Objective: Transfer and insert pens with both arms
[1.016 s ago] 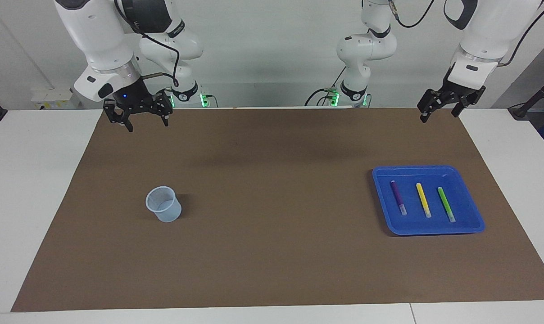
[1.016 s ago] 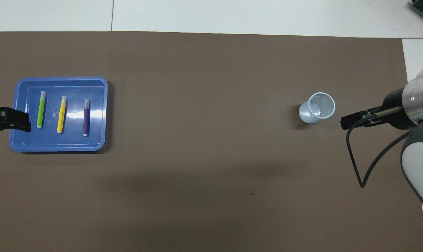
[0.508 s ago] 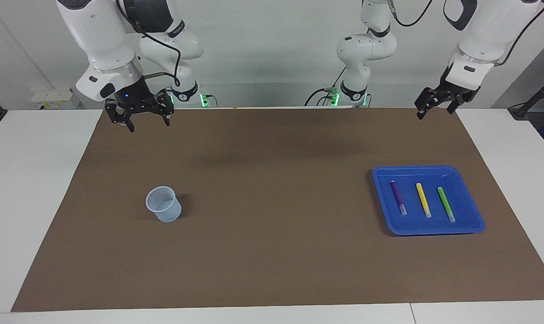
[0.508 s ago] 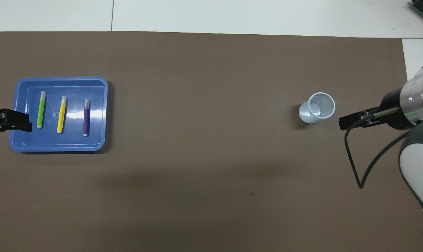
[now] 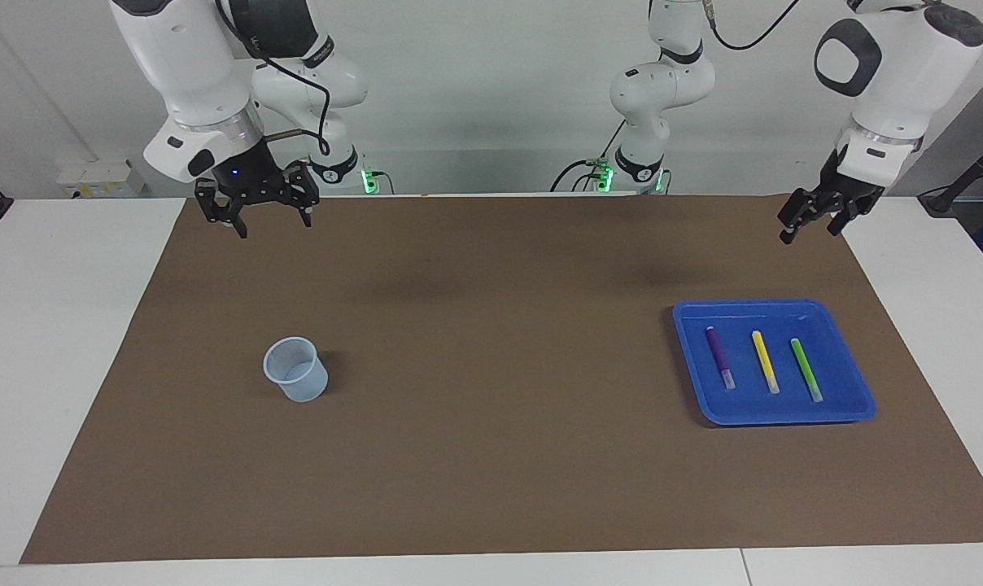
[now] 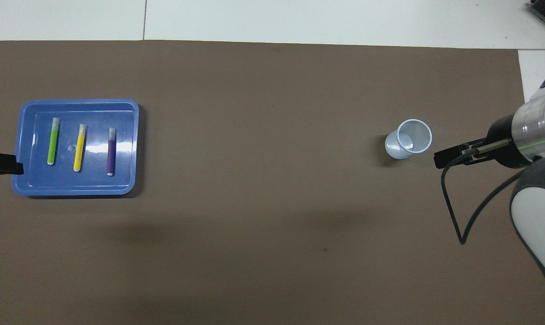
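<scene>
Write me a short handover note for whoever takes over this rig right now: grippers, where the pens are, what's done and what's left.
Left gripper: open, empty, in the air over the brown mat near the blue plastic tray.
Right gripper: open, empty, in the air over the mat at the right arm's end.
Purple marker pen, yellow marker pen and green marker pen lie side by side in the tray, apart from each other.
Pale translucent cup stands upright, empty, at the right arm's end of the table.
Done: nothing moved yet.
Left: pick, hand over and insert all three pens.
</scene>
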You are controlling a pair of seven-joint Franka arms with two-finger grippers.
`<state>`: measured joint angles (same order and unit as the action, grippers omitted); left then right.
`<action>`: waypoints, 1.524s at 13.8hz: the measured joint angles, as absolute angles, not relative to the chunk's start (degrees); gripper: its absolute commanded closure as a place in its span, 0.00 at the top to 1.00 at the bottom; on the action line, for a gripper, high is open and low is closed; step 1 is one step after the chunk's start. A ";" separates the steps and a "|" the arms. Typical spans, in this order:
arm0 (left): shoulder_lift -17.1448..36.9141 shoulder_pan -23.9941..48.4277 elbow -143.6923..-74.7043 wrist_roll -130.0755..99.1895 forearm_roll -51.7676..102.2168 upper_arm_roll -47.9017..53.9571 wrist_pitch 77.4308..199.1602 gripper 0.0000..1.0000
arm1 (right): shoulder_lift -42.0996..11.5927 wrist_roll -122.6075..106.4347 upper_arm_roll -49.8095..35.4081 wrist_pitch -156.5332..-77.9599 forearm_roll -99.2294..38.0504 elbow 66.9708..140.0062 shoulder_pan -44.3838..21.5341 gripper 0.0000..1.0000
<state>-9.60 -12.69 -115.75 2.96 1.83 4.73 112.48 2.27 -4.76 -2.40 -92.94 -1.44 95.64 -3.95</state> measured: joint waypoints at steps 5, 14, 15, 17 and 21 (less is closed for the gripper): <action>-5.50 -16.82 -117.57 11.64 1.83 4.41 119.27 1.00 | 2.38 -4.76 -2.75 -93.73 -1.72 95.66 -6.10 1.00; 3.78 -17.90 -117.44 14.28 1.38 4.56 130.05 1.00 | 2.16 2.39 -3.03 -100.67 -9.93 96.84 -11.29 1.00; 4.14 -17.89 -117.45 14.32 1.38 4.59 130.71 1.00 | 2.06 4.42 -3.06 -101.82 -10.07 97.31 -12.56 1.00; 5.86 -17.84 -117.44 14.42 1.36 4.69 132.85 1.00 | 1.78 8.03 -3.12 -103.11 -11.03 98.07 -14.60 1.00; 8.06 -17.91 -115.55 15.90 1.35 4.52 133.75 1.00 | 1.43 11.07 -3.13 -107.00 -14.86 100.98 -15.33 1.00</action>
